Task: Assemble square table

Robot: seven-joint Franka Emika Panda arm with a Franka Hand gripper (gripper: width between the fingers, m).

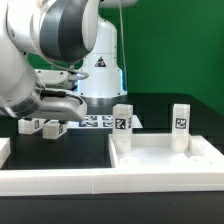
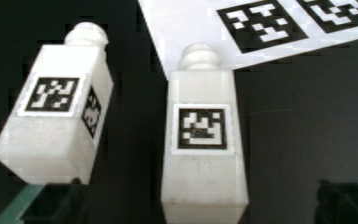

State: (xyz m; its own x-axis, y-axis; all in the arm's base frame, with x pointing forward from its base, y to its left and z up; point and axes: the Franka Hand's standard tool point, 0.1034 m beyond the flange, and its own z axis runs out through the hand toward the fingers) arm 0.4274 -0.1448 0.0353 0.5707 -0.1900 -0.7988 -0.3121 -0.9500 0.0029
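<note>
Two white block legs with black-and-white tags lie side by side on the black table; in the wrist view one is (image 2: pixel 60 110) and the other (image 2: pixel 202 130). My gripper (image 2: pixel 197 208) is open just above them, its fingertips (image 2: pixel 46 200) on either side of the end of the second leg, with dark gaps and no contact. In the exterior view the gripper (image 1: pixel 50 112) hangs over these legs (image 1: pixel 45 127) at the left. The white square tabletop (image 1: pixel 150 160) lies at the front right with two legs standing upright on its far corners, one (image 1: pixel 122 128) and another (image 1: pixel 180 126).
The marker board (image 1: pixel 100 121) lies flat behind the tabletop, next to the lying legs; it also shows in the wrist view (image 2: pixel 274 25). A long white rail wall (image 1: pixel 60 182) runs along the front. The robot base (image 1: pixel 100 70) stands at the back.
</note>
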